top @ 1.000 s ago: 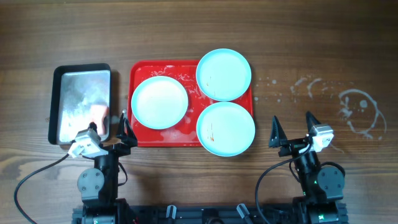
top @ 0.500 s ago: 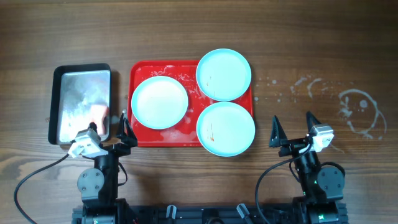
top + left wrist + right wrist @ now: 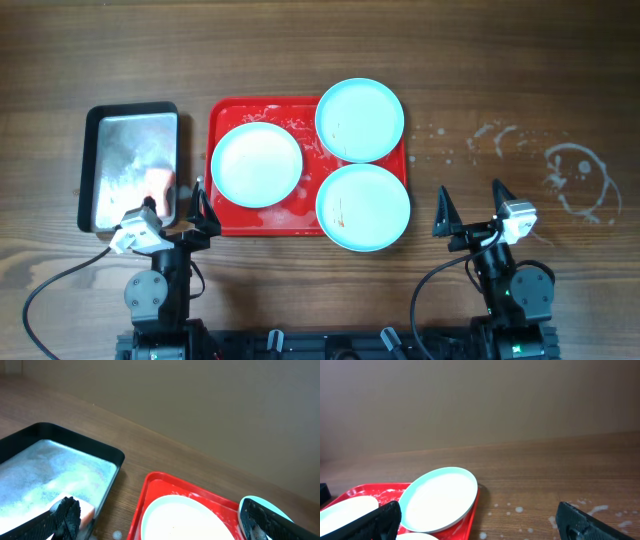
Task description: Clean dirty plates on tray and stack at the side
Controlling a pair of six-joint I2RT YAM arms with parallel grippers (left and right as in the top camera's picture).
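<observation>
Three light-cyan plates lie on the red tray [image 3: 232,219]: one at the left [image 3: 256,164], one at the back right [image 3: 359,119] overhanging the rim, one at the front right [image 3: 362,206] with an orange-red smear. My left gripper [image 3: 200,215] is open and empty just left of the tray's front left corner. My right gripper [image 3: 470,210] is open and empty to the right of the tray. The left wrist view shows the tray [image 3: 150,490] and left plate [image 3: 185,520]. The right wrist view shows the back right plate [image 3: 440,497] on the tray [image 3: 350,496].
A black-rimmed metal tray [image 3: 130,165] stands left of the red tray, with an orange sponge [image 3: 160,185] at its front right; it also shows in the left wrist view [image 3: 55,475]. White soapy smears [image 3: 570,175] mark the wooden table at the right.
</observation>
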